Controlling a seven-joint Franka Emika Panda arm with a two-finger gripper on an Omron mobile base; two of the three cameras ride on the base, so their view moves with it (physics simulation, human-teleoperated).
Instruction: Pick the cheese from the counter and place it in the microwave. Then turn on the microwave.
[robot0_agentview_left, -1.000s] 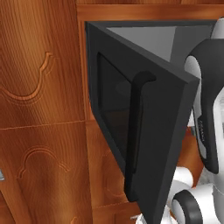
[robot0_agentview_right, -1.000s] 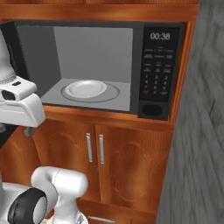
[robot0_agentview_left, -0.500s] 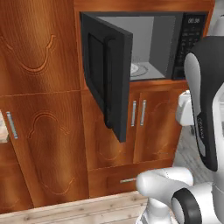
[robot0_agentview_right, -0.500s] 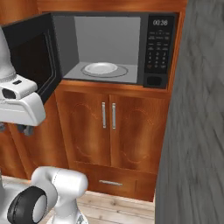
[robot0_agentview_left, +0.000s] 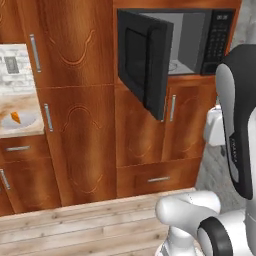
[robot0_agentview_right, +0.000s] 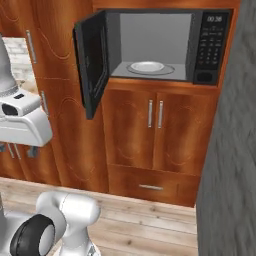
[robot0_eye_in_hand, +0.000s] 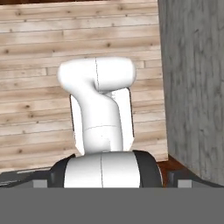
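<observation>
Two steps lay ahead of us, and neither had begun: the cheese (robot0_agentview_left: 16, 117) sat untouched on a pale plate (robot0_agentview_left: 19, 120) on the desk (robot0_agentview_left: 20, 131), far off to the left of the tool (robot0_agentview_right: 20, 149) and beyond its reach as we judged it. The microwave (robot0_agentview_right: 165, 45) stood with its door (robot0_agentview_right: 92, 67) swung wide, a white dish (robot0_agentview_right: 147, 66) inside, well ahead of the tool and above it. Our tool was released, its jaws spread wide and holding nothing. The arm was folded close over the base, the hand tucked low with its camera looking down at the wooden floor (robot0_eye_in_hand: 35, 96). We judged the step in hand to be the approach: the base needed to bring us toward the desk, then the arm had to unfold and carry the tool over the cheese for a grasp.
</observation>
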